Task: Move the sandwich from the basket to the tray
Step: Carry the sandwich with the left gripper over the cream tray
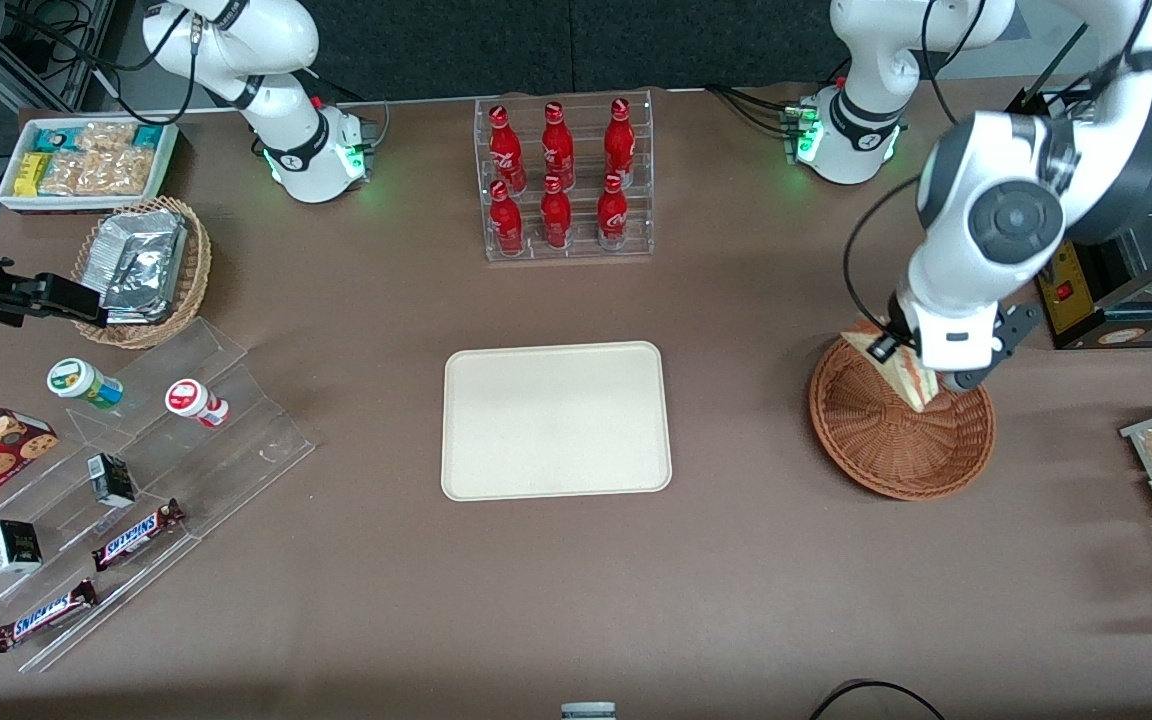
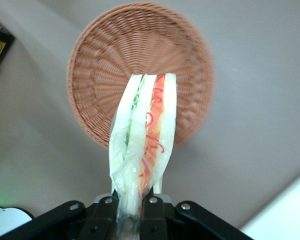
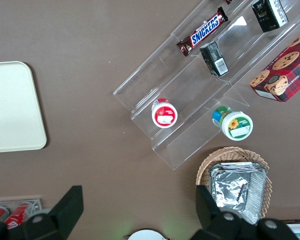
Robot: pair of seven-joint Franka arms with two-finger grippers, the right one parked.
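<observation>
Landmark: every place below is given against the tray (image 1: 556,420), a cream rectangle lying bare in the middle of the table.
Step in hand: you have the sandwich (image 2: 142,135) lifted out, so this looks like the carry stage, with the set-down not yet done.
Gripper: the gripper (image 2: 136,210) is pinching the sandwich by one end; it hangs above the basket (image 2: 190,60), well off toward the working arm's end of the table from the tray.
Sandwich: held in the air over the basket, clear of the wicker, not yet over the tray.
Next move: you would need to travel sideways to the tray, lower, then release.
Counts: one tray, one sandwich, one reddish basket with nothing else in it, six red bottles (image 1: 558,180) farther from the front camera than the tray.
</observation>
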